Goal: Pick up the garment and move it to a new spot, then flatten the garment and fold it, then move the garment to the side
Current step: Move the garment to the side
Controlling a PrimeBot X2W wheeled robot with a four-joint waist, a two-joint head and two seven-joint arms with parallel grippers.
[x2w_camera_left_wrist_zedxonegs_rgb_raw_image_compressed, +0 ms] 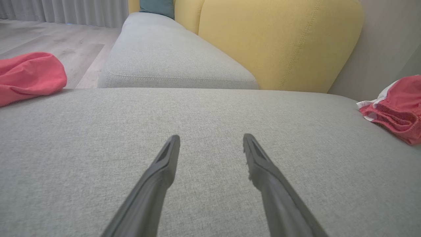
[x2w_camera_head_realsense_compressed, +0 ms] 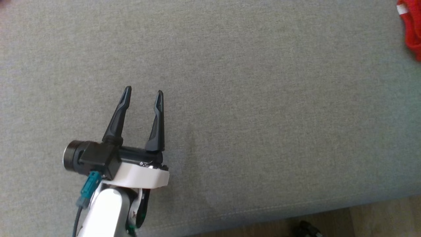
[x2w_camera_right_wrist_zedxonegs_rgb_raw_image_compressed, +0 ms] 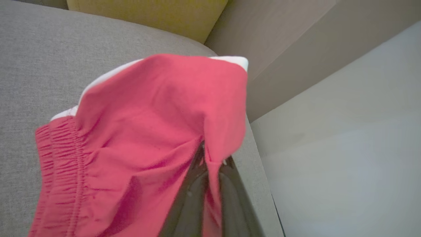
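The garment (x2w_camera_right_wrist_zedxonegs_rgb_raw_image_compressed: 158, 118) is a pair of red shorts with a white trim and an elastic waistband. It lies bunched on the grey sofa seat (x2w_camera_right_wrist_zedxonegs_rgb_raw_image_compressed: 39, 52) near the seat's corner. My right gripper (x2w_camera_right_wrist_zedxonegs_rgb_raw_image_compressed: 212, 158) is shut on a fold of it, the cloth pinched between the two dark fingers. The same garment (x2w_camera_head_realsense_compressed: 411, 29) shows at the head view's top right edge and at the right of the left wrist view (x2w_camera_left_wrist_zedxonegs_rgb_raw_image_compressed: 398, 108). My left gripper (x2w_camera_head_realsense_compressed: 143, 90) hovers open over bare seat fabric, far left of the garment, with nothing between its fingers (x2w_camera_left_wrist_zedxonegs_rgb_raw_image_compressed: 158, 177).
A second red cloth (x2w_camera_left_wrist_zedxonegs_rgb_raw_image_compressed: 29, 75) lies at the seat's left edge in the left wrist view. Yellow back cushions (x2w_camera_left_wrist_zedxonegs_rgb_raw_image_compressed: 276, 42) stand behind the seat, with another grey seat (x2w_camera_left_wrist_zedxonegs_rgb_raw_image_compressed: 164, 56) beyond. The seat's front edge and wooden floor (x2w_camera_head_realsense_compressed: 378, 214) show at the lower right.
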